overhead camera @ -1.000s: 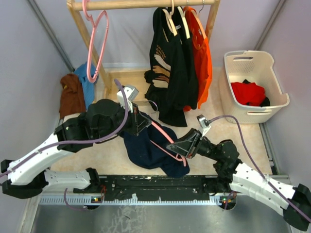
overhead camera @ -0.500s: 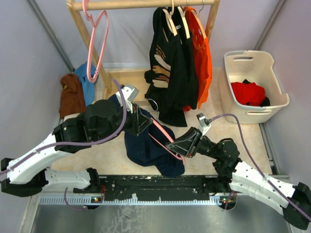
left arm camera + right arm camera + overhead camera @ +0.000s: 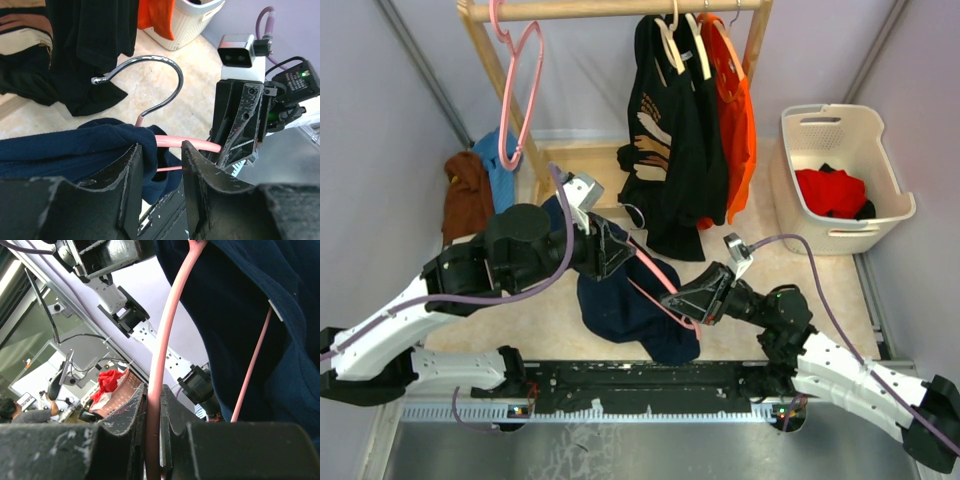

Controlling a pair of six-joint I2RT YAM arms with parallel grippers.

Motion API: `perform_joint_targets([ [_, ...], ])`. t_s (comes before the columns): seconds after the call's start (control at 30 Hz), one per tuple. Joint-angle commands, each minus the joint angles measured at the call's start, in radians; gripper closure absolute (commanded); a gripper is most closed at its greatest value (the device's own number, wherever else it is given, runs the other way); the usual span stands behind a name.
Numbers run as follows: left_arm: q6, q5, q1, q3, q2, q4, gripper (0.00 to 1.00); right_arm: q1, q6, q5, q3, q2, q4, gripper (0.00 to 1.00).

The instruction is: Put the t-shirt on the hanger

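1. Clothes rack (image 3: pixel 600 10) of pale wood stands well beyond both grippers, with a black shirt (image 3: pixel 665 150) and an orange shirt (image 3: pixel 738 120) hung on it. A white basket (image 3: pixel 898 200) sits out past the right arm's outer side.
2. The navy t-shirt (image 3: pixel 625 300) hangs bunched between the two grippers. Its upper part is gathered at the left gripper (image 3: pixel 162 150), and its lower folds sag beneath both toward the beige tabletop (image 3: pixel 540 320).
3. The pink hanger (image 3: pixel 655 272) runs slantwise from the left gripper down to the right gripper (image 3: pixel 154 395). Its top bar comes out of the shirt's fabric just at the left fingers.
4. The left gripper's jaws stand parted. The shirt's edge lies against one finger, and the pink bar crosses the visible gap to the other, so nothing is pinched.
5. The right gripper is clamped tight on the hanger's pink bar, with dark cloth hanging close beside its fingers.
6. The hanger's silver hook (image 3: pixel 150 56) curls up just above the left fingers, clear of the shirt.
7. A small pale label (image 3: pixel 276 310) shows on the navy cloth in the right wrist view, above and beside the clamped fingers.
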Motion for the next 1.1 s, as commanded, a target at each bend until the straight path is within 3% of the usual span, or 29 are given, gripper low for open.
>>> perform_joint_targets([
  [0.0, 0.043, 0.069, -0.011, 0.051, -0.026, 0.084, 0.59, -0.001, -0.011, 0.014, 0.022, -0.003, 0.102, 1.00],
  [0.77, 0.181, 0.015, -0.012, -0.114, -0.004, 0.266, 0.60, 0.008, -0.019, 0.006, 0.036, 0.010, 0.117, 1.00],
  [1.07, 0.208, -0.149, -0.058, -0.093, 0.001, 0.244, 0.61, 0.008, -0.025, 0.006, 0.029, 0.000, 0.105, 1.00],
])
